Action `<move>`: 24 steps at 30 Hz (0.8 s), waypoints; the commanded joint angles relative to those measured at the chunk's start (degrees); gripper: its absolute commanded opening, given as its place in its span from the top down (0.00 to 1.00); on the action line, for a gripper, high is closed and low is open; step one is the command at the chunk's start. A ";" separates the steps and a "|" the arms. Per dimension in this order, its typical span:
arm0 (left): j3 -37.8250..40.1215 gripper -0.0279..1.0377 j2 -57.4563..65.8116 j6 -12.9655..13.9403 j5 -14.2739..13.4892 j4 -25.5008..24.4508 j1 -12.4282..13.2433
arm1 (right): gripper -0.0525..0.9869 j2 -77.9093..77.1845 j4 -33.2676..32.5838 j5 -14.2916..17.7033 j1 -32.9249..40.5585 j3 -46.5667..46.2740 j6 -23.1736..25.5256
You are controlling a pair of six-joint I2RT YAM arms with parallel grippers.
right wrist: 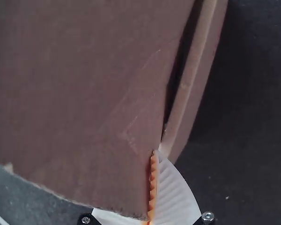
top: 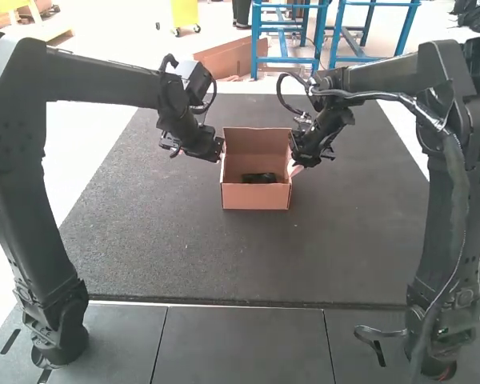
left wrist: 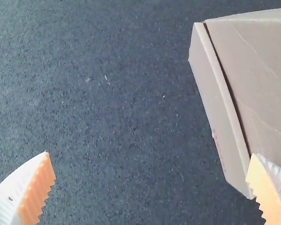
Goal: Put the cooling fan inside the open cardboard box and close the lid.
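The open cardboard box (top: 256, 194) stands mid-mat with the black cooling fan (top: 258, 177) lying inside on its floor. My left gripper (top: 210, 150) hovers at the box's far left corner, open; in the left wrist view its ribbed fingers (left wrist: 30, 192) stand wide apart and the box corner (left wrist: 253, 61) lies beside the other finger. My right gripper (top: 300, 160) is at the box's right wall, shut on the right flap (right wrist: 84, 93). One orange-padded finger (right wrist: 171, 187) presses the flap's edge, and the flap hides the other finger.
A dark mat (top: 144, 224) covers the table, with bare room in front of and beside the box. The mat's front edge (top: 240, 302) runs near the arm bases. A second cardboard piece (top: 224, 60) lies beyond the mat's far edge.
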 commanded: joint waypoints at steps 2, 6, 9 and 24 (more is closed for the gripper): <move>0.05 0.06 -2.84 2.04 0.28 -1.84 -0.16 | 0.72 -2.78 0.29 2.33 0.59 0.62 0.45; -0.04 0.06 -4.33 2.39 -0.33 -2.89 0.45 | 0.19 -2.78 -0.50 1.89 0.32 3.35 2.21; 0.14 0.06 -5.47 2.39 -3.59 -2.02 1.33 | 0.07 -2.78 -4.11 -1.45 0.15 5.89 1.77; 6.21 0.06 -2.40 8.54 -14.84 13.63 1.33 | 0.07 -13.24 -7.80 -1.45 -4.86 6.33 -1.92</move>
